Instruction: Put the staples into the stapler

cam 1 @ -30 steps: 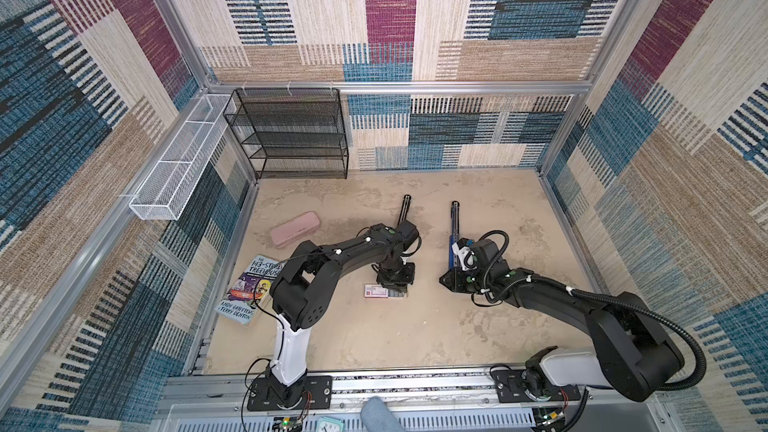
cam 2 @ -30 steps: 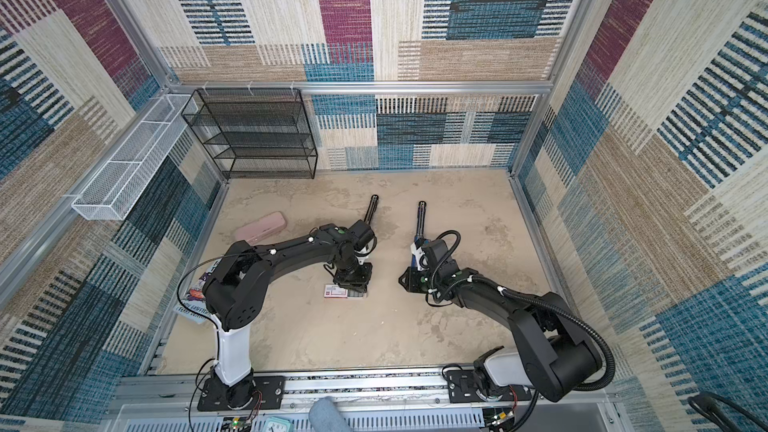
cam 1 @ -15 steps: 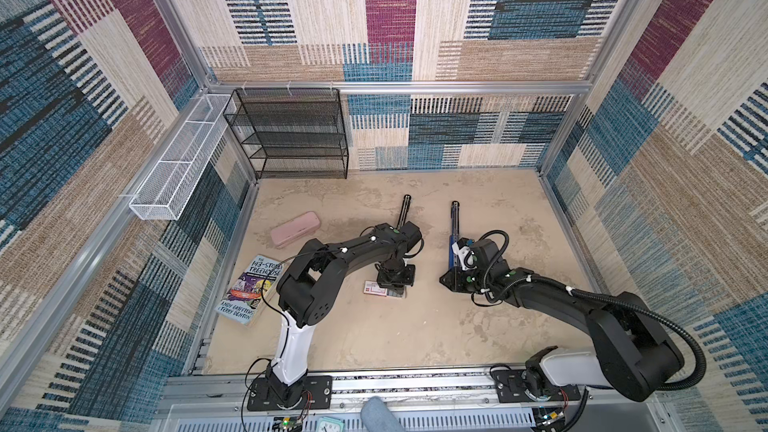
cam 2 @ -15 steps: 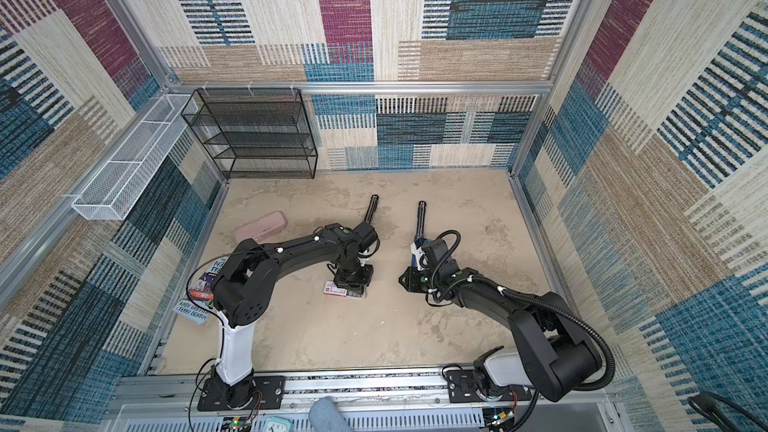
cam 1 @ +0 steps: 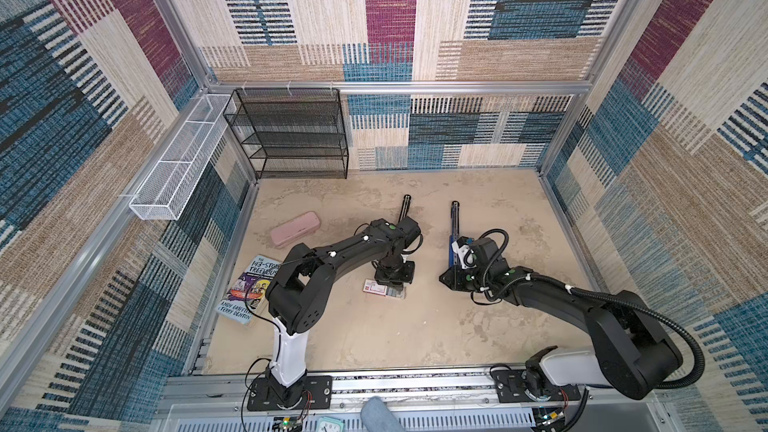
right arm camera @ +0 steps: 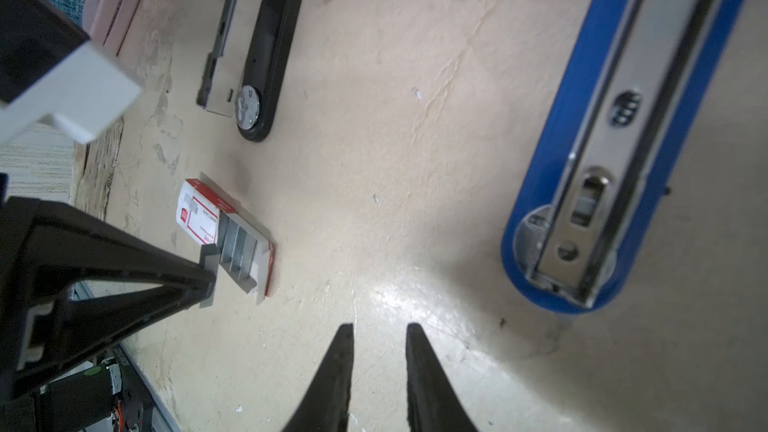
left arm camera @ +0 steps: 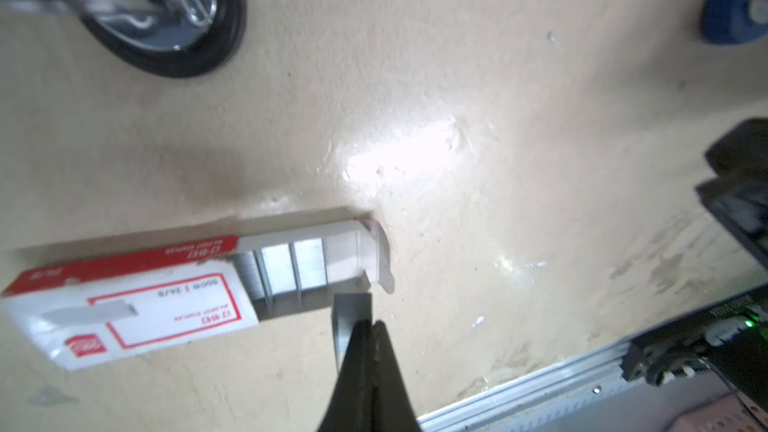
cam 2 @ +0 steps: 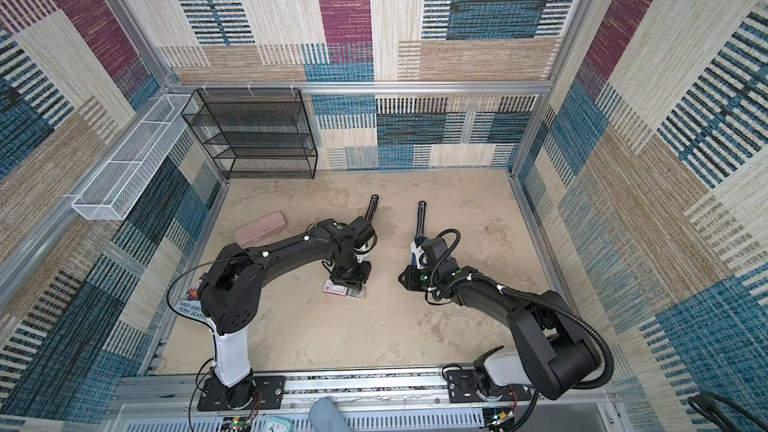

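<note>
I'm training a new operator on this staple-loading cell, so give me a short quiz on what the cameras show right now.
1. True or false: the right gripper is clamped on the blue stapler.
2. What does the left gripper pinch? A) pink pencil case B) staple strip C) book
3. Fill in: the staple box has its tray slid ___.
Key: 1 false, the right gripper is open and empty, apart from the blue stapler; 2 B; 3 out.
</note>
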`<state>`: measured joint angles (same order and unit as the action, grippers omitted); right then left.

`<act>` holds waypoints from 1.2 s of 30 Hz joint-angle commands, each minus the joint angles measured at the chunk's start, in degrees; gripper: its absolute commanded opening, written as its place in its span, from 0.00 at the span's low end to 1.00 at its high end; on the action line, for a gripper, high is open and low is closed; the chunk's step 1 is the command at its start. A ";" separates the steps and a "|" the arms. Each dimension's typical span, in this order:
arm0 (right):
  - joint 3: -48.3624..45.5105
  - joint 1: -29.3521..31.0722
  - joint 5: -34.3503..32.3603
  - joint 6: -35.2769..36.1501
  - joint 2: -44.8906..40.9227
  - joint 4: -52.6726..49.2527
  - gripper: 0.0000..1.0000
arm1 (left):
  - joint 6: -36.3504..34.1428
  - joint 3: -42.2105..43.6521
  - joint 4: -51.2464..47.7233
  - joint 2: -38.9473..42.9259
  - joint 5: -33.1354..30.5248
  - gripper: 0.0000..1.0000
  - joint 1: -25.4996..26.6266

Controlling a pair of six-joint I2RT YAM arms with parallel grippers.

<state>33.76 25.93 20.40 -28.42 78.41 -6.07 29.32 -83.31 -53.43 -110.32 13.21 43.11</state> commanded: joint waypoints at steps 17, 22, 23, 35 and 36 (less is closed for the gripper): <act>5.40 -7.37 26.41 -3.74 -7.06 16.11 0.28 | -11.53 10.47 25.82 20.33 40.80 0.00 -9.80; 4.60 -7.98 35.32 -8.15 -9.24 25.13 0.30 | -6.82 16.70 38.74 25.50 46.94 0.00 -9.97; 4.36 -8.06 36.22 -9.01 -9.69 26.66 0.32 | -5.78 17.54 40.81 26.00 48.09 0.00 -10.02; -0.32 -8.16 44.34 -22.07 -12.94 46.84 0.45 | 4.62 21.47 56.17 27.71 52.92 0.00 -10.07; -0.74 -8.18 44.75 -23.40 -12.86 48.66 0.44 | 5.39 21.67 57.23 27.79 53.12 0.00 -10.07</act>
<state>33.67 17.76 62.28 -46.54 65.71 33.93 30.59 -62.11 -3.42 -82.96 63.68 33.08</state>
